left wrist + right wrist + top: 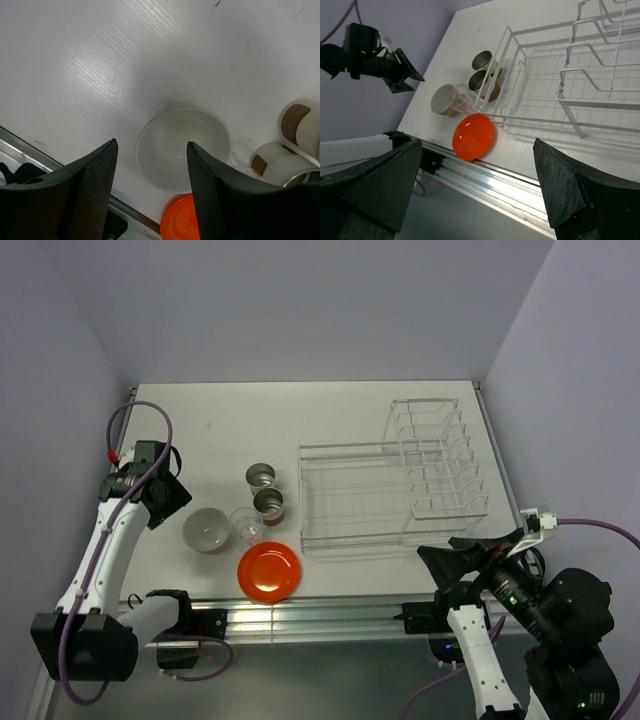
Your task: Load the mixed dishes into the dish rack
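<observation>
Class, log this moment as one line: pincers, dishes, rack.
left pincer: open, facing bowl | right pincer: open, holding nothing | plate, two cups, glass, bowl: on table | rack: no dishes

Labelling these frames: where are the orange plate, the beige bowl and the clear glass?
orange plate (268, 570): top external view, centre of its face.
beige bowl (182, 147): left wrist view, white inside bottom.
clear glass (245, 525): top external view, its open mouth.

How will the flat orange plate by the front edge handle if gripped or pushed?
The flat round orange-red plate lies on the white table with its rim jutting just over the front edge, so it can probably be gripped there; pushed, it would likely slide. Its glossy surface looks slippery. It seems stiff and unlikely to roll.
</observation>
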You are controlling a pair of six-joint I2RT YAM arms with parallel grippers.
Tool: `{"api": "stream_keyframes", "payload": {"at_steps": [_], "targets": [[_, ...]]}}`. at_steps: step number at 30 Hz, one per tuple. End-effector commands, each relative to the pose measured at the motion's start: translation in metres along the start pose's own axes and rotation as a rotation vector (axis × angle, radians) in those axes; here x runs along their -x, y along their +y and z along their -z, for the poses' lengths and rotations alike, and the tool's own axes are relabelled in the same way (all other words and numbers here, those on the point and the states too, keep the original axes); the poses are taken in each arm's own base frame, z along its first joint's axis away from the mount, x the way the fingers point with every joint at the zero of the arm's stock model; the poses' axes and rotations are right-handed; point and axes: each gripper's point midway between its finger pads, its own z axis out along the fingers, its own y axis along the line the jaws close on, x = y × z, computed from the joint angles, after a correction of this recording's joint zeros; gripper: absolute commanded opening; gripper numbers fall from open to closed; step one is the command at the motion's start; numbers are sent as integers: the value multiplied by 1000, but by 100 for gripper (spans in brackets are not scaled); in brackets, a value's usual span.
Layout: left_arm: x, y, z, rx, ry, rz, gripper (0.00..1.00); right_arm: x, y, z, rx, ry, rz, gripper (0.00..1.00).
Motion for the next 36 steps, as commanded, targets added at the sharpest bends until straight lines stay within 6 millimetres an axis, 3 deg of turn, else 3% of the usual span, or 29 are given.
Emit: {"api": "stream_keyframes", "payload": {"at_steps": [1, 9, 15, 26, 36], "targets": [[-7, -12, -21, -43, 60, -30, 61, 14, 18, 2, 71, -26, 29, 100], [-31, -13, -53, 6, 223, -101, 51, 22, 26, 5, 98, -47, 47, 100], [-46, -8, -66, 58, 302, -126, 45, 25, 25, 4, 104, -48, 60, 100], [-62, -3, -79, 109, 384, -150, 44, 28, 23, 2, 111, -43, 76, 100], [-70, -4, -86, 110, 425, -168, 26, 29, 18, -2, 99, -40, 82, 100]]}}
